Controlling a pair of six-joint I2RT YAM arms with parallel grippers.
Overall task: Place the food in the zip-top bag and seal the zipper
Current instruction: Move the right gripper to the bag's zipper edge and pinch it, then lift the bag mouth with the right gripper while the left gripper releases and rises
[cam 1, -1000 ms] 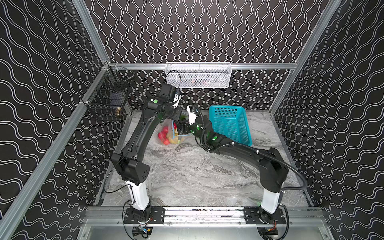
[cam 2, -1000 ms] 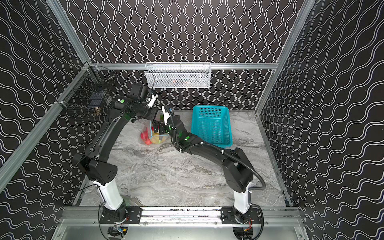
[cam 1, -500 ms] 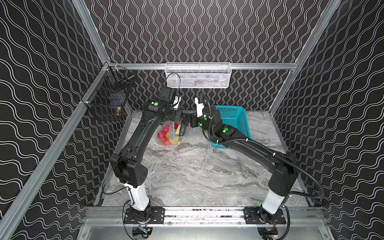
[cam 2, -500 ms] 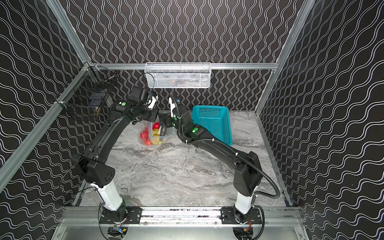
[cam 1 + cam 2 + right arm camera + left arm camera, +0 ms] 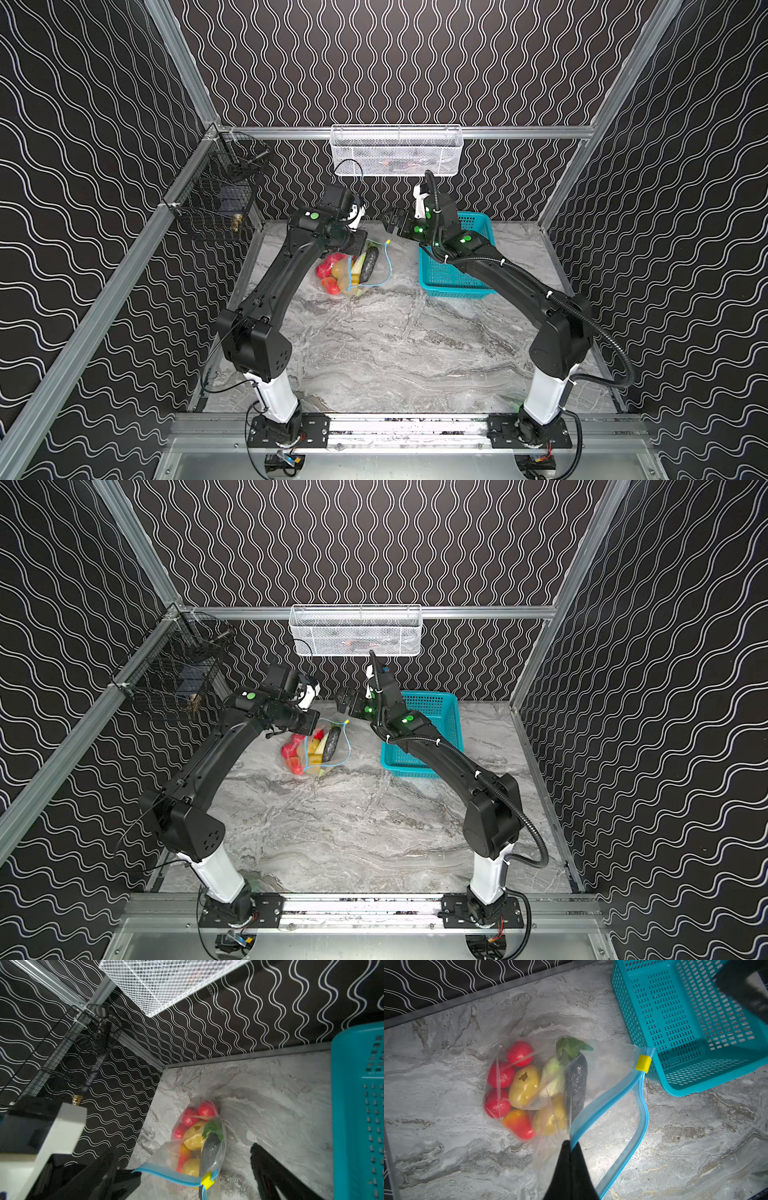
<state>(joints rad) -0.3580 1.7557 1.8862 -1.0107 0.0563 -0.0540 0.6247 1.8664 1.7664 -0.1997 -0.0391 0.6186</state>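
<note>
The zip-top bag (image 5: 608,1057) rests on the marble table with the food inside: red tomatoes (image 5: 500,1074), a yellow potato (image 5: 524,1082), a pale radish (image 5: 553,1076), a dark cucumber (image 5: 576,1084) and a green leaf (image 5: 571,1047). Its zipper (image 5: 604,1103) gapes in an open loop, and the yellow slider (image 5: 643,1063) sits at the far end. My left gripper (image 5: 570,1142) is shut on the blue zipper edge and holds it up; it also shows in both top views (image 5: 361,245) (image 5: 313,725). My right gripper (image 5: 182,1151) hangs open above the slider (image 5: 207,1182), holding nothing.
A teal basket (image 5: 453,274) stands right of the bag, under my right arm. On the back wall hangs a white mesh basket (image 5: 395,149). A black wire basket (image 5: 216,199) is fixed to the left wall. Marble tabletop (image 5: 395,340) lies bare in front.
My right gripper has lifted up and back from the bag's mouth, still open. The left gripper keeps its hold on the zipper edge and has shifted slightly.
</note>
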